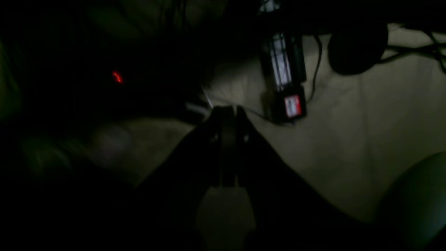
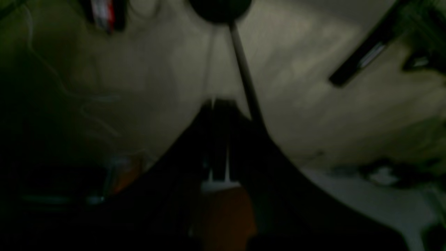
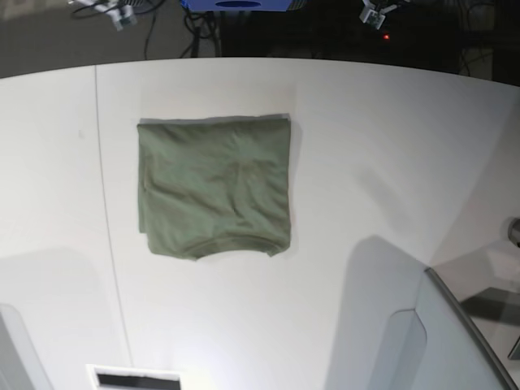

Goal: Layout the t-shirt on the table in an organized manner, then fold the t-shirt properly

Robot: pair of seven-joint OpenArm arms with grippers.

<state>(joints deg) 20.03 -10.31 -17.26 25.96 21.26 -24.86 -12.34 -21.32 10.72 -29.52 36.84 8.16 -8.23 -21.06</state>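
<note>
The olive-green t-shirt lies folded into a compact, roughly square shape on the white table, left of centre, with its curved hem toward the near side. Both grippers show partly at the far edge of the base view. In the dim left wrist view, my left gripper has its fingers pressed together with nothing between them. In the dim right wrist view, my right gripper also has its fingers together and is empty. The t-shirt does not show in either wrist view.
A thin dark seam line runs down the table's left side. A grey translucent panel stands at the near right corner. A white part with a dark slot sits at the near edge. Cables and a dark device lie beyond the left gripper.
</note>
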